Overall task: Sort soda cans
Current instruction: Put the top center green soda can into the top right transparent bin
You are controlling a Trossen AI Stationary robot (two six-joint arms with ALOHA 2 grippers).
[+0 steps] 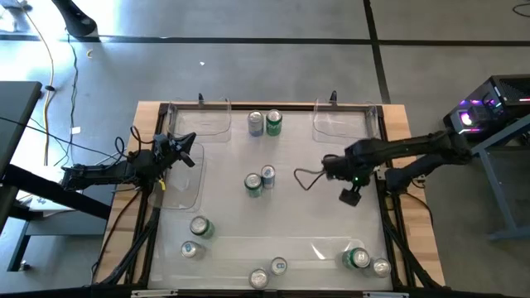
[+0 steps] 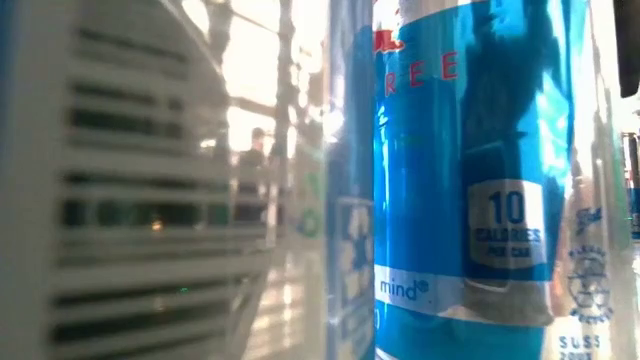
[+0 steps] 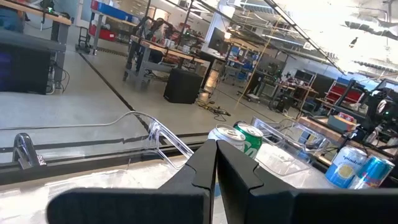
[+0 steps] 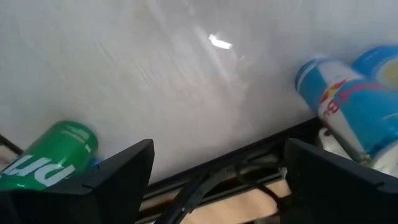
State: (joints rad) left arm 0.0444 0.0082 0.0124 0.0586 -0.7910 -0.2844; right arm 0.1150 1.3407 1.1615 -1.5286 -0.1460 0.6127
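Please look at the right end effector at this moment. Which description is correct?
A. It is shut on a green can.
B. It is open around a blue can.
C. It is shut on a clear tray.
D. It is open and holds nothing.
D: in the wrist view the right end effector has its fingers wide apart with only bare table surface between them; the green can and blue cans lie off to the sides.

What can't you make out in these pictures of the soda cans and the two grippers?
- Low view: two cans fill the lens, hiding the table and both arms.
- Right wrist view: the open right gripper sees only a green can and two blue cans, all cut by edges.
- High view: can labels are too small to read.
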